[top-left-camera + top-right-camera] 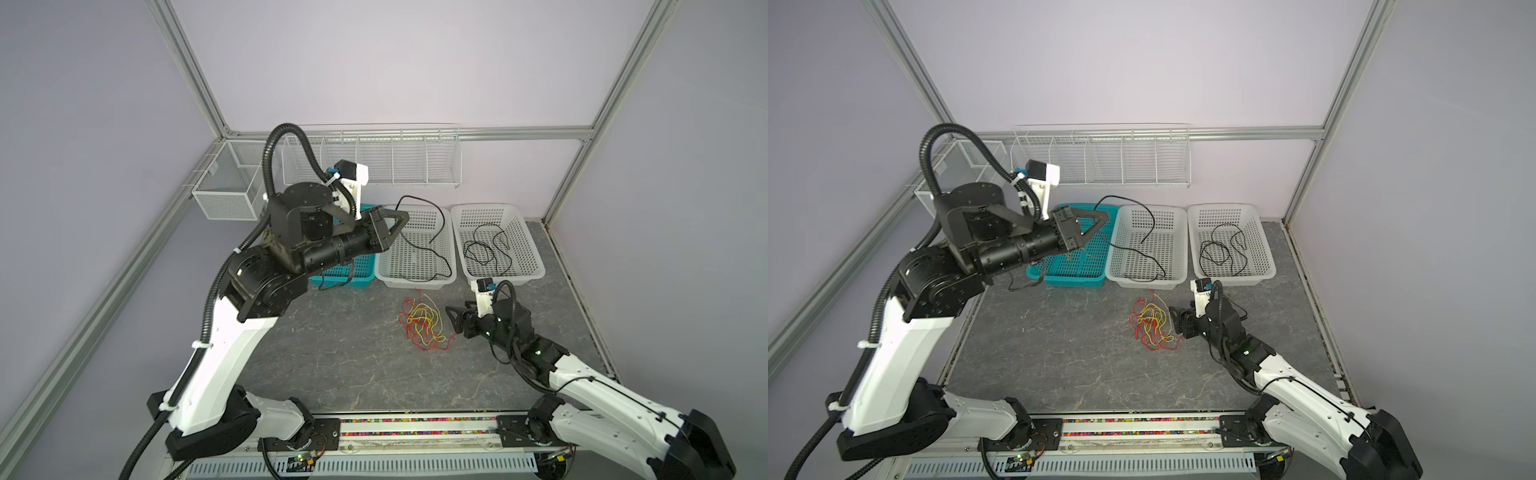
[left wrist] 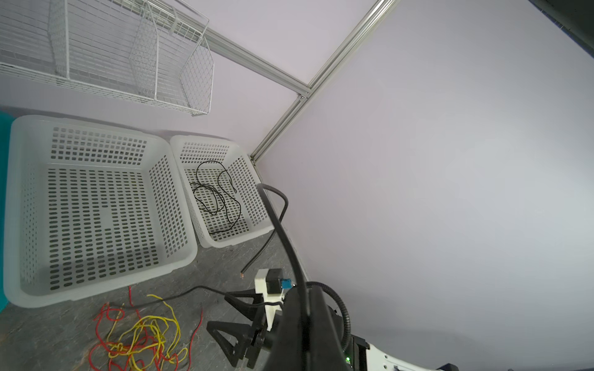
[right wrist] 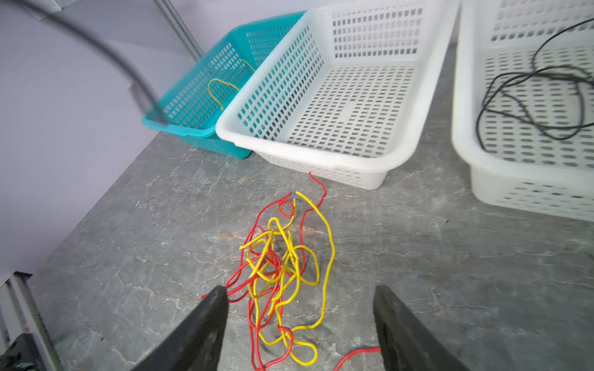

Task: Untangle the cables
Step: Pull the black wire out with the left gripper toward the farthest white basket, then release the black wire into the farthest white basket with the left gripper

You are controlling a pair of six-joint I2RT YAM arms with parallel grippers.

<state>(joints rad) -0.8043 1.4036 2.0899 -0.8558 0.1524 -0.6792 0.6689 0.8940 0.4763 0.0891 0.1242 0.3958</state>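
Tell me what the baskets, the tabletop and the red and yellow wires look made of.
White basket and teal basket: moulded plastic, smooth and slightly glossy, with regular slots. Tabletop: grey stone-look surface, matt, pale veins; possibly a printed mat. Red and yellow wires: likely plastic-coated, glossy, holding soft curls.

Red and yellow cables (image 1: pixel 424 322), thin, wavy, knotted in one loose heap on the table (image 1: pixel 332 353); long black cable (image 1: pixel 419 248) pinched in the left gripper (image 1: pixel 400 230), looping above the middle white basket (image 1: pixel 419 216); another black cable (image 1: pixel 484 249) coiled in the right white basket (image 1: pixel 528 232); short yellow cable (image 3: pixel 221 88) in the teal basket (image 3: pixel 189 131)
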